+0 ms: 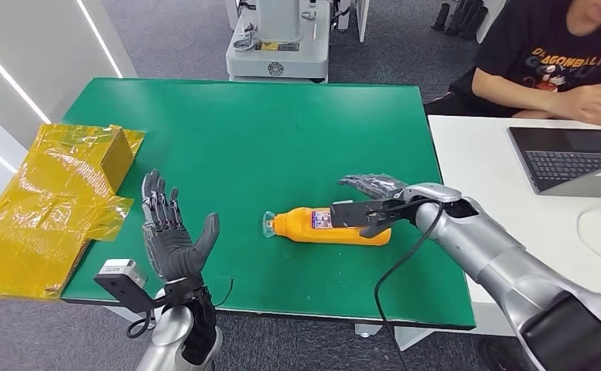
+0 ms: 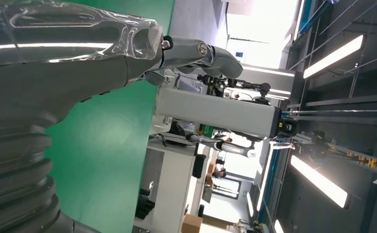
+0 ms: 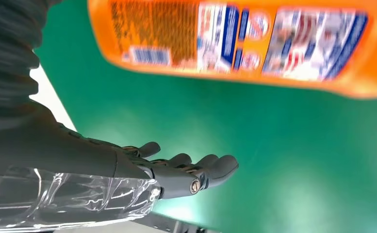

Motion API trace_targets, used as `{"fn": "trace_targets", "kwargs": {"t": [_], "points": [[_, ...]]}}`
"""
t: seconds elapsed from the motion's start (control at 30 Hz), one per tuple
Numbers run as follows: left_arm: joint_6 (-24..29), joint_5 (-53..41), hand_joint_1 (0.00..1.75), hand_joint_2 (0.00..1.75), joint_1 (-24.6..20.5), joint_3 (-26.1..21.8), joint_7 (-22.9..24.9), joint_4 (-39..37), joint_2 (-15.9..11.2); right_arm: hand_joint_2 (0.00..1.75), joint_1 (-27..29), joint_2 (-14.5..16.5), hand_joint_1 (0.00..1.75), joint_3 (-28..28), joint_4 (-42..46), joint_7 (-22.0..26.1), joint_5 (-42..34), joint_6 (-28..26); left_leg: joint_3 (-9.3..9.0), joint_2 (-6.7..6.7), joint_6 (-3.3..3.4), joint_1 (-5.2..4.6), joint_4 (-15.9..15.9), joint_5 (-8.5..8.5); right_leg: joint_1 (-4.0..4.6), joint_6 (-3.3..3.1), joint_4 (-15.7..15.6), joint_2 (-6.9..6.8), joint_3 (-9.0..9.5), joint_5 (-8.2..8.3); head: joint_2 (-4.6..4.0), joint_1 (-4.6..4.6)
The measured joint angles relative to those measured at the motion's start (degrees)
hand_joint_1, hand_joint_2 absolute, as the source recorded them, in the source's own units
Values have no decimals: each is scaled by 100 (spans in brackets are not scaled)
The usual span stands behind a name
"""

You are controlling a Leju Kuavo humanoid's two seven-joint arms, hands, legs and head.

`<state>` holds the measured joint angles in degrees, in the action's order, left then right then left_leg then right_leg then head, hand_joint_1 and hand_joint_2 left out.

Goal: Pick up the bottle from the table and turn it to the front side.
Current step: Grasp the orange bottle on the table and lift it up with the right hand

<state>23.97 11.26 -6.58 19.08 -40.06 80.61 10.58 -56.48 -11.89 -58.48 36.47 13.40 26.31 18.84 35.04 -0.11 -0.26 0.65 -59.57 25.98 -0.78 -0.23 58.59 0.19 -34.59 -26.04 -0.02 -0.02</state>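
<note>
One orange plastic bottle (image 1: 329, 226) lies on its side on the green tabletop (image 1: 281, 139), its clear cap end pointing away from the right hand (image 1: 370, 197). That hand hovers just beside the bottle's base, fingers spread, grasping nothing. The left hand (image 1: 172, 232) stands well apart, raised upright, fingers released and splayed. Beside it lies one cardboard box covered in yellow tape.

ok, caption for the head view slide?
Right hand open beside an orange bottle lying on the green table; left hand raised, open.
</note>
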Motion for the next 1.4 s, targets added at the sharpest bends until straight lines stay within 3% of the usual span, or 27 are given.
{"fn": "trace_targets", "kwargs": {"t": [0.37,0.8,0.93,1.0,1.4], "points": [[-97,54,0,175,36,13,0,-26,3,175,247,259,0,-604,-770,-149,36,-620,0,-1,0,0,0,0,0,0,0,-1,0,0,0,0],[-129,102,0,175,23,19,0,-28,14,175,346,352,0,-692,-969,-326,131,-924,-1,0,0,0,0,0,0,0,0,0,0,0,0,-1],[-138,113,0,175,17,35,0,-27,16,175,547,385,171,-729,-1053,-507,426,-1623,-6,2,0,0,0,0,0,0,-1,2,2,0,0,-1],[-151,114,0,175,21,35,0,-27,15,175,668,385,175,-693,-1050,-527,534,-2032,-8,3,0,1,0,0,0,0,-1,3,4,0,0,-1],[-183,116,0,175,34,35,0,-31,13,175,1171,410,175,-84,-794,-347,600,-3117,-2,0,1,1,-1,0,0,2,0,1,2,1,0,-1]]}}
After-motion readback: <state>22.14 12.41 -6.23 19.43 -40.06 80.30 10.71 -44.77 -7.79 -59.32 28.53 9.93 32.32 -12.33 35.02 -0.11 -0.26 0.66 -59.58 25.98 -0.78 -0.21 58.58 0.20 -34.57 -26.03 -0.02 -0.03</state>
